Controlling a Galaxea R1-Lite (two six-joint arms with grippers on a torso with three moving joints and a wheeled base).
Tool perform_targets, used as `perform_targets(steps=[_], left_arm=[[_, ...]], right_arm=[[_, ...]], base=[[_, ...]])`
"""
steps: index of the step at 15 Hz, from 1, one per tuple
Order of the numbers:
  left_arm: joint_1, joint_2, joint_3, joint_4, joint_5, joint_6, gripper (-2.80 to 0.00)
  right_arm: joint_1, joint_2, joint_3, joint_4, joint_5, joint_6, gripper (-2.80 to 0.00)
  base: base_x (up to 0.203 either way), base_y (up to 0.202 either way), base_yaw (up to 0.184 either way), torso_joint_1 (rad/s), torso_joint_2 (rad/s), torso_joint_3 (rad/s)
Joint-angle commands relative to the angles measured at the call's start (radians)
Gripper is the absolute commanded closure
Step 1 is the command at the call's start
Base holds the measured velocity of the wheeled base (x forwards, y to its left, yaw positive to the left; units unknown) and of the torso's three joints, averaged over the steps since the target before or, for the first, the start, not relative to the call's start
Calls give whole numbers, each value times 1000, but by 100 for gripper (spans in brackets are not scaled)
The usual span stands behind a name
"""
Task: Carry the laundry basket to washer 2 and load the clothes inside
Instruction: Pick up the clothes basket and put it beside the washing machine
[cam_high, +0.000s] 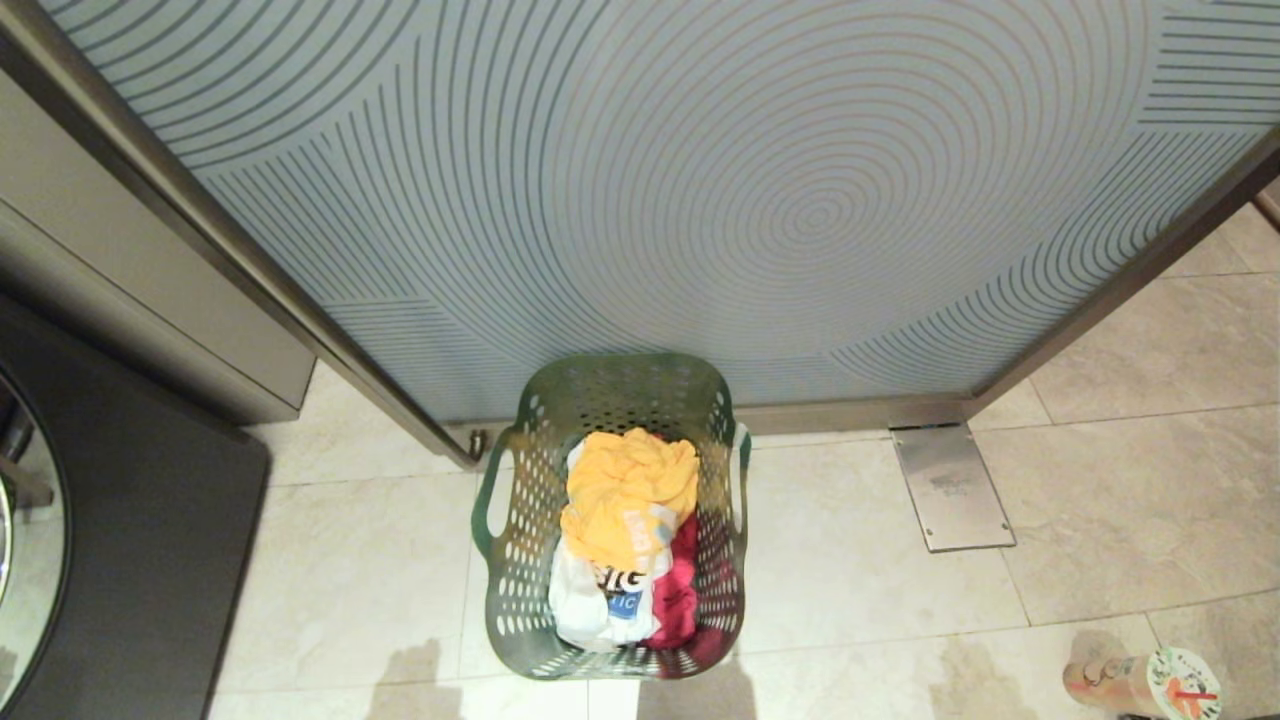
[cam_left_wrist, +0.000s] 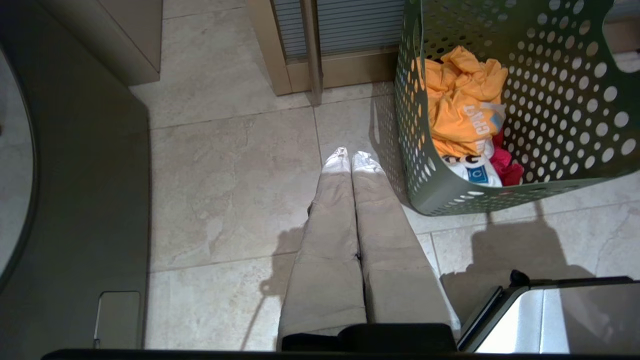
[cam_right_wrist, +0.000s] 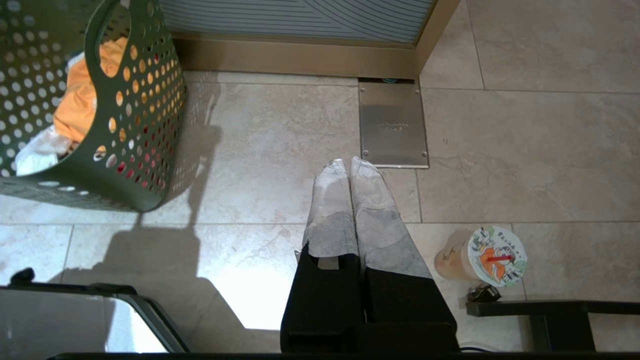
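Observation:
The green perforated laundry basket (cam_high: 512, 560) stands on the tiled floor against a patterned glass door. In it lie the clothes: a yellow garment (cam_high: 625, 490) on top, a white printed shirt (cam_high: 590, 605) and a red-magenta garment (cam_high: 682, 590). Both grippers are outside the head view. My left gripper (cam_left_wrist: 351, 156) hangs shut and empty over the floor beside the basket (cam_left_wrist: 560, 100). On the basket's (cam_right_wrist: 142, 125) other side my right gripper (cam_right_wrist: 348, 163) is shut and empty too. A dark grey washer (cam_high: 150, 560) with a round door fills the left edge; no label shows, so I cannot tell whether it is washer 2.
A drink cup (cam_high: 1150, 685) with a printed lid stands on the floor at the lower right, close to the right gripper. A metal floor plate (cam_high: 950, 487) lies by the door frame. A beige cabinet (cam_high: 120, 290) stands behind the washer.

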Motion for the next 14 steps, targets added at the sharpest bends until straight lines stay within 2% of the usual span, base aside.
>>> perform_targets(steps=[1, 3, 4, 6, 8, 10, 12, 14], left_arm=[[0, -2, 0, -3, 3, 17, 0], [0, -2, -7, -9, 2, 22, 0], [0, 3, -51, -2, -2, 36, 0], [0, 76, -247, 61, -28, 53, 0], [-1, 273, -481, 152, -84, 59, 0], [-2, 509, -623, 214, -148, 62, 0], [-3, 725, -692, 246, -216, 65, 0], [-4, 871, -670, 258, -257, 64, 0]], right_arm=[[0, 1, -2, 5, 12, -26, 0], [-1, 1, -9, 9, 13, -38, 0], [-1, 3, -54, 34, 0, -41, 0], [-1, 45, -249, 158, -47, -11, 0], [-1, 203, -486, 288, -61, 84, 0], [0, 443, -612, 357, -33, 158, 0], [2, 668, -685, 400, 29, 208, 0], [6, 839, -731, 430, 96, 246, 0]], base=[[0, 0, 0, 0, 0, 0], [0, 0, 0, 0, 0, 0], [0, 0, 0, 0, 0, 0], [0, 0, 0, 0, 0, 0], [0, 0, 0, 0, 0, 0], [0, 0, 0, 0, 0, 0], [0, 0, 0, 0, 0, 0], [0, 0, 0, 0, 0, 0]])
